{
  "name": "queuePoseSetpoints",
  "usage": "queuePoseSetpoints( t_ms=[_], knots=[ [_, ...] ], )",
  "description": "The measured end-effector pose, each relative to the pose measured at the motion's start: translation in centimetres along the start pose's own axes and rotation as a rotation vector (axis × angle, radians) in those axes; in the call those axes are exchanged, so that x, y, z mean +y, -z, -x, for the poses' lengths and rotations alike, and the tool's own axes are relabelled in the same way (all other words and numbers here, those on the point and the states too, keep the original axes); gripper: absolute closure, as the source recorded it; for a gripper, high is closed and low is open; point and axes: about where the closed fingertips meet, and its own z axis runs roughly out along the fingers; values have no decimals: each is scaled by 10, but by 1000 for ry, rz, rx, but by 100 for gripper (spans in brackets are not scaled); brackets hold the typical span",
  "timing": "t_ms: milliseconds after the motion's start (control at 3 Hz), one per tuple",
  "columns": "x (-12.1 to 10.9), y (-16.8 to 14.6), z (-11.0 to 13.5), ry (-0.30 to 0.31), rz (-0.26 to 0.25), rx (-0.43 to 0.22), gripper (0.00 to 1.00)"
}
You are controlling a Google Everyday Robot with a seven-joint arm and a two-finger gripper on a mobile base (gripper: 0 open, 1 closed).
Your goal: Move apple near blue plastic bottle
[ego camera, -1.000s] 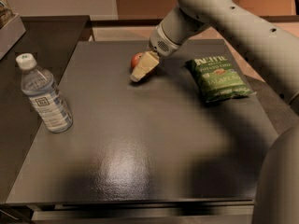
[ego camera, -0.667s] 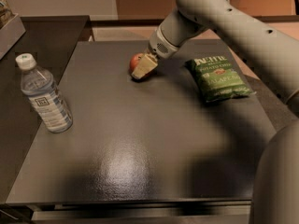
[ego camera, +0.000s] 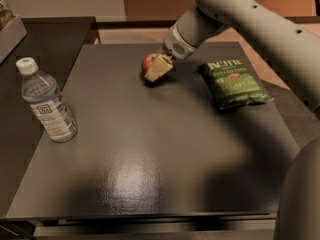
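**Pincer at the apple, bottle well off to the left**

The dark counter [ego camera: 165,149] fills most of my view, with a glossy patch of reflected light toward its near edge. The grey arm [ego camera: 260,24] comes in from the upper right. Its thick upper link slopes down and to the left across the far side of the counter, and another broad section of the robot rises along the right edge of the view. The wrist points down and to the left, ending low over the far middle of the counter.

A green bag of chips [ego camera: 234,83] lies flat on the right side of the counter, just beside the wrist but apart from it. The blue plastic bottle [ego camera: 46,101] stands upright with its white cap on, near the counter's left edge.

The pincer [ego camera: 157,69] is down at the counter surface, right against the apple [ego camera: 147,62]. It covers the fruit's right side, so I cannot tell whether it is clamped on the apple or only resting beside it. The apple is at the far middle of the counter, well apart from the bottle.

Against the views from a second ago, very little differs. The apple, bottle and bag are in the same spots. The arm holds nearly the same pose, with the pincer in the same place at the apple.
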Motion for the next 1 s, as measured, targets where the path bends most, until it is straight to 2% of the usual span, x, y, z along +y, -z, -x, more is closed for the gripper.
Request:
queuePoseSetpoints(
  t_ms=[333, 1000],
  knots=[
    [16, 28, 14, 85, 9, -40, 100],
    [65, 69, 42, 251, 60, -111, 100]
  ],
)
